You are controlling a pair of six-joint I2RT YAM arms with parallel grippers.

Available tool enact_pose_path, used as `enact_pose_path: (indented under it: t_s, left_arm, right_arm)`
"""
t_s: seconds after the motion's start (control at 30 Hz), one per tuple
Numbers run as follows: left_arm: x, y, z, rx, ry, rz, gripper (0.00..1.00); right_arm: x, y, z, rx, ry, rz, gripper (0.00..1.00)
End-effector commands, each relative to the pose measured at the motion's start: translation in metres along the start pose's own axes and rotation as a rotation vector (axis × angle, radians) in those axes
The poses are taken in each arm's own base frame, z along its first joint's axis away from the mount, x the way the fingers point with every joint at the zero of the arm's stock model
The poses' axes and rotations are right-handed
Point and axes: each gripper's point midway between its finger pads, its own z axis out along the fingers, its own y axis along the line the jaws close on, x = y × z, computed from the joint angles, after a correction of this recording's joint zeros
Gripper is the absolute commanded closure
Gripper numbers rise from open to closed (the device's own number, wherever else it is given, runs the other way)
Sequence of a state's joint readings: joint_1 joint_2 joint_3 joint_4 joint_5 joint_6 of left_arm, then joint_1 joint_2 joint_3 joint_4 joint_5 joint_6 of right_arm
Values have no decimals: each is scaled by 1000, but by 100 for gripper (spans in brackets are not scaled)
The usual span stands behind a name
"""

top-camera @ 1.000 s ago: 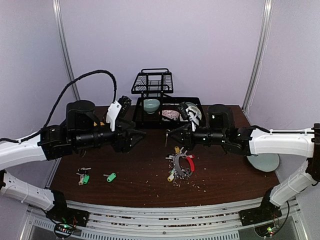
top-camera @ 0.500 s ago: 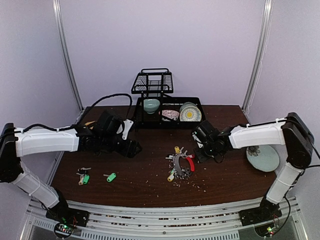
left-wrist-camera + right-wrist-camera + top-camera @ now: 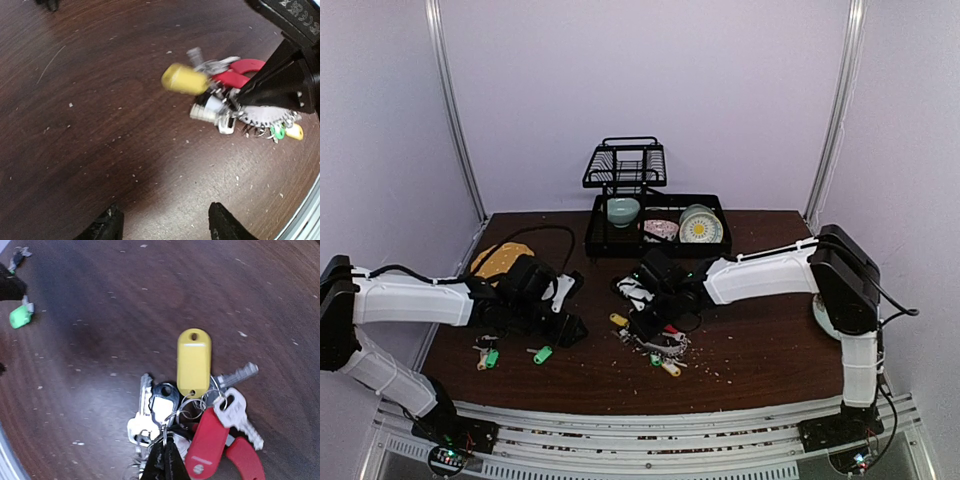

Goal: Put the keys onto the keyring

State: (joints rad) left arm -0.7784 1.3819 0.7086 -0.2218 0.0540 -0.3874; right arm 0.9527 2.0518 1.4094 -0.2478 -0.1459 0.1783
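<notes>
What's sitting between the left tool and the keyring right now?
Only bare, crumb-dusted table, clear in the left wrist view between left tool and keyring. In the top view the loose green-tagged key lies outside that stretch.

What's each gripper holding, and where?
Right gripper pinches the keyring at its metal ring, beside the red tag; left gripper is open, holding nothing.
</notes>
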Motion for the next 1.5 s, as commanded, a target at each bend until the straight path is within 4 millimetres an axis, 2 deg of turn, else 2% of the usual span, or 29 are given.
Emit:
enact_pose_path:
  t_s: [0.0, 0.03, 0.1, 0.13, 0.2, 0.23, 0.3, 0.33, 0.43, 0.47, 0.53, 0.63, 0.73, 0.83, 0.9, 0.97, 1.07, 1.2, 1.3, 1.4, 1.47]
  left_arm:
    - [-20, -25, -5, 134, -83, 111, 43]
    - [-24, -31, -6, 166, -99, 143, 44]
    - [-39, -43, -8, 216, -134, 209, 45]
    - [-47, -46, -7, 222, -146, 239, 45]
    - [-61, -52, 3, 230, -137, 306, 40]
    - [-71, -58, 12, 250, -120, 352, 38]
    - [-65, -59, 43, 269, -12, 425, 35]
    - [-79, -64, 52, 276, 4, 463, 34]
    - [-89, -59, 91, 250, 90, 536, 30]
    - [-95, -58, 103, 237, 105, 544, 31]
    - [-105, -63, 120, 240, 118, 601, 40]
    - [-95, -80, 133, 280, 158, 708, 43]
    - [-74, -85, 127, 328, 212, 778, 35]
    - [-38, -63, 134, 257, 403, 801, 34]
    - [-26, -43, 144, 172, 489, 746, 43]
    - [-23, -38, 139, 146, 497, 710, 44]
    - [-6, -31, 125, 116, 496, 628, 43]
    - [52, -13, 102, 62, 573, 451, 45]
    - [88, -8, 79, 47, 605, 297, 46]
    - [92, -14, 54, 53, 555, 176, 46]
    - [77, -19, 37, 52, 474, 146, 46]
  right_arm:
    - [-32, 24, -27, -150, -86, -37, 100]
    - [-43, 19, -44, -150, -131, -27, 100]
    - [-53, -2, -68, -128, -188, 36, 100]
    - [-55, -14, -81, -115, -213, 69, 100]
    - [-46, -42, -102, -54, -243, 127, 100]
    - [-42, -55, -115, -10, -263, 147, 100]
    - [-31, -78, -137, 75, -294, 177, 100]
    - [-23, -88, -145, 118, -295, 188, 100]
    - [3, -108, -167, 223, -271, 209, 100]
    - [10, -112, -173, 240, -268, 214, 100]
    - [23, -116, -181, 258, -272, 227, 100]
    - [34, -119, -190, 258, -297, 254, 100]
    - [40, -121, -195, 260, -306, 271, 100]
    - [39, -121, -198, 261, -306, 277, 100]
    - [37, -120, -200, 255, -312, 279, 100]
    - [34, -120, -203, 255, -323, 279, 100]
    - [33, -118, -208, 248, -336, 283, 100]
    - [34, -115, -210, 233, -348, 285, 100]
    - [35, -112, -211, 212, -355, 286, 100]
    - [30, -108, -210, 188, -371, 289, 100]
    - [28, -106, -208, 169, -373, 290, 100]
